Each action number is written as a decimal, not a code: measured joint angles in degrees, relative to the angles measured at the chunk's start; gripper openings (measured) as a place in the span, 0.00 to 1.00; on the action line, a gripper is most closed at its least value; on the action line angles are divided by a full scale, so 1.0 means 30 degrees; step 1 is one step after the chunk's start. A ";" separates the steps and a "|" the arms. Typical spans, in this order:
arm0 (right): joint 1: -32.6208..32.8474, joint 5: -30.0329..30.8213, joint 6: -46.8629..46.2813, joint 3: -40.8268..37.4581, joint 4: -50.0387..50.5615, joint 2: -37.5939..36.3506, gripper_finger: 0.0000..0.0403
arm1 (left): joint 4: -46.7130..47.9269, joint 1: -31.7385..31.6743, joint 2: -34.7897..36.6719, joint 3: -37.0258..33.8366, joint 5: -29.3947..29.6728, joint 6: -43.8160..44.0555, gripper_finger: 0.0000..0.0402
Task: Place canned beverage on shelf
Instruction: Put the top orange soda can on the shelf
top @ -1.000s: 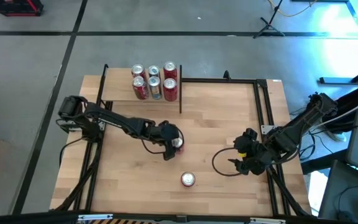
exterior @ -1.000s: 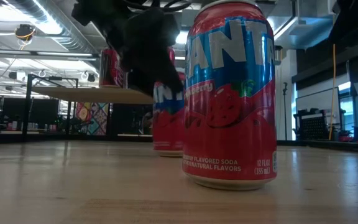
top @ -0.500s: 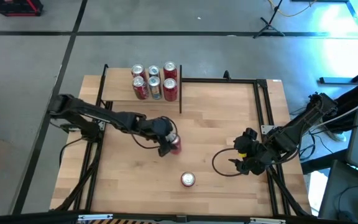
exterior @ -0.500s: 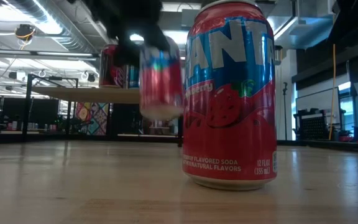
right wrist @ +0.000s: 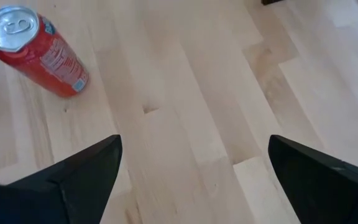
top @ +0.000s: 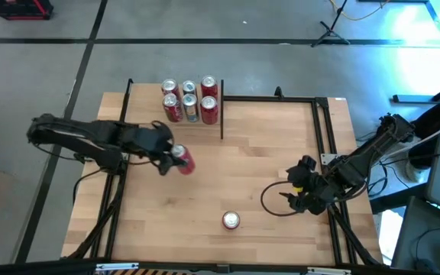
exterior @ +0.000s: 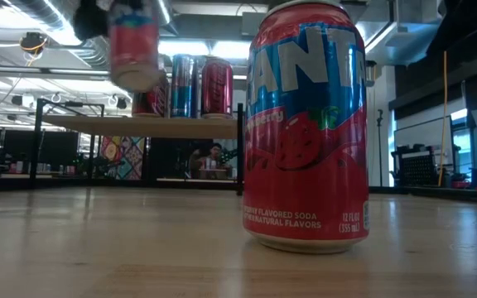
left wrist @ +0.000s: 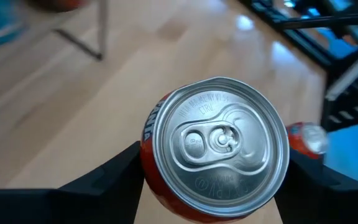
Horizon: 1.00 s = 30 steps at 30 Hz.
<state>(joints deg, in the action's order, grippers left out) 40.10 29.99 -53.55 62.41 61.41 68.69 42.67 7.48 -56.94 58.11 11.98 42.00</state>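
Note:
A red soda can (top: 185,163) hangs in the air over the table's left half, with my left gripper (top: 176,156) shut on it. In the low view this can (exterior: 133,45) floats high, above shelf level. The shelf (top: 143,113), a small light-wood board on black uprights, stands at the far left and carries several cans (top: 190,100). A second red can (top: 231,221) stands upright on its base near the table's front edge. My right gripper (top: 292,195) waits open at the right, to the right of that can (right wrist: 36,43). My left gripper pinches the can's side wall just below the top rim (left wrist: 151,155) between its two fingers (left wrist: 114,174), one on each side. The fingers come from the table's left, slanting down. The can is lifted clear of the table, its base tipped toward the right.
A black metal frame (top: 270,98) runs along the table's far and right edges. A cable of the right arm loops in the air over the wood beside its gripper. Bare wood lies between the shelf and the standing can.
My left gripper has lifted the can off the table's middle and carried it up and toward the left edge, rolling a little as the arm drew back. The can now hangs tilted, clear of the wood.

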 joint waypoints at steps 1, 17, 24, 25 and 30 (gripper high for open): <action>0.0000 0.0141 0.0003 0.0000 0.0003 0.0000 0.97 | 0.0703 -0.0004 0.0413 0.0027 0.0299 0.0159 0.66; -0.3309 -0.0855 0.2200 0.0000 -0.1242 0.0000 0.97 | 1.1307 -0.3634 0.1631 0.4876 0.3765 -0.2245 0.66; -0.4625 -0.1061 0.3027 0.0000 -0.2667 0.0000 0.97 | 1.0796 -0.8144 0.1633 0.4903 0.2910 -0.7198 0.66; -0.4681 -0.1247 0.3021 0.0000 -0.2838 0.0000 0.97 | 1.0555 -0.8771 0.1636 0.4903 0.2454 -0.8005 0.66; -0.4627 -0.1730 0.3027 0.0000 -0.3590 0.0000 0.97 | 0.9320 -1.2467 0.1629 0.4745 0.0573 -1.1207 0.66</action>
<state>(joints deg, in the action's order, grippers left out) 26.22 24.80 -44.47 62.41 50.64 68.69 70.63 -29.92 -52.05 72.34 13.70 8.38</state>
